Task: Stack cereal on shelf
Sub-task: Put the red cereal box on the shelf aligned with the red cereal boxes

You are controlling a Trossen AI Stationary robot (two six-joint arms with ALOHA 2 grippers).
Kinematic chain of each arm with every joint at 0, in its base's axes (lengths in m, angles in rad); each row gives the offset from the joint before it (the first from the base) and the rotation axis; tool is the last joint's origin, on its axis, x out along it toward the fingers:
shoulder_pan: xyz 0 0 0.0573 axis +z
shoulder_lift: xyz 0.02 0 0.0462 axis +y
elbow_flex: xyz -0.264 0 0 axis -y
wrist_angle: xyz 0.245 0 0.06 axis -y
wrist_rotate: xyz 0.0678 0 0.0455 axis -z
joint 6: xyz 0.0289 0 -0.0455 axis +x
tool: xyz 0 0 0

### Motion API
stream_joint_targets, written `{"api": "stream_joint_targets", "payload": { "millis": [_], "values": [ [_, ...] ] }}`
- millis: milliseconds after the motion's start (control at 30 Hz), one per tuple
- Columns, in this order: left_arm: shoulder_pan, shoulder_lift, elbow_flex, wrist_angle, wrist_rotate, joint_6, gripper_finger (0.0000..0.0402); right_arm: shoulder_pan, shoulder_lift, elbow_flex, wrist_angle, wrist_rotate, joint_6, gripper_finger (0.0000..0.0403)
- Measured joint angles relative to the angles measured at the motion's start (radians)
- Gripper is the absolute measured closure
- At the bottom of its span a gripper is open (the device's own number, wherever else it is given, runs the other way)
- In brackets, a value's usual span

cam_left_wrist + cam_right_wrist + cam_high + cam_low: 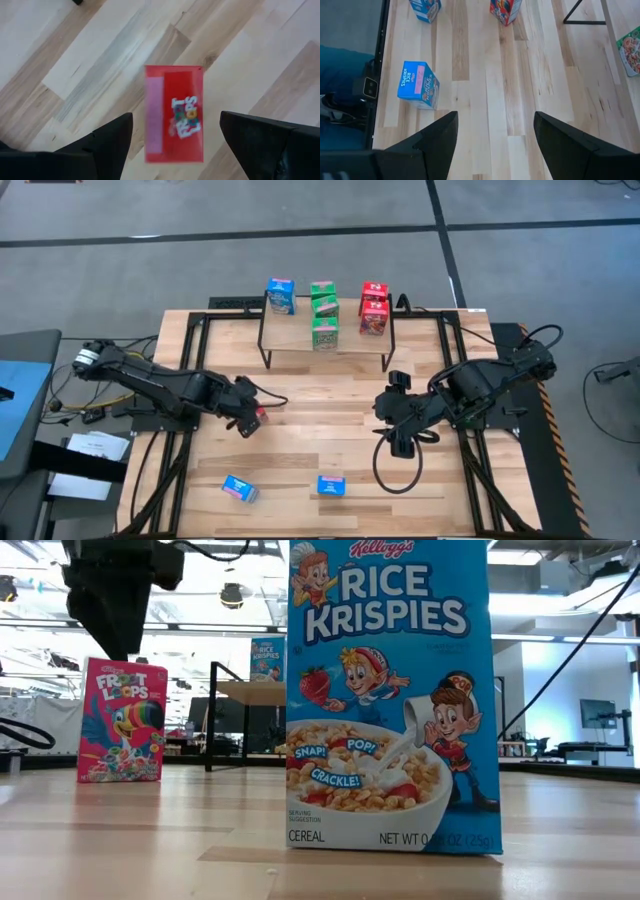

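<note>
Left gripper [172, 131] hovering over red box [174, 114] on counter [300, 440], jaws wide, empty; no centring needed before descending. Right gripper [495, 131] waiting, jaws parted, empty.

Setting: robotics lab or test workshop. Evidence: a slatted wooden table [330, 450] on a black metal frame stood on a grey concrete floor [150, 270] marked with dark lines; cables [395, 470] trailed beside the table's left edge; in the low view, bright ceiling lights [232, 595], desks and a monitor [598, 712] filled an open room behind.
</note>
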Motion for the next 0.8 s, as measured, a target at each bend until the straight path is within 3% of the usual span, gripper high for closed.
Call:
{"api": "stream_joint_targets", "payload": {
  "millis": [333,600,800],
  "values": [
    [0.000,0.122,0.000,0.003,0.002,0.051,0.0114,0.002,-0.001,0.000,-0.003,-0.001,0.000,0.0117],
    [0.000,0.138,0.000,0.028,0.026,0.084,0.0115,0.002,-0.001,0.000,-0.003,-0.001,0.000,0.0117],
    [0.000,0.138,0.000,0.028,0.026,0.107,0.0159,0.002,-0.001,0.000,-0.003,0.000,0.000,0.0117]
  ]
}}
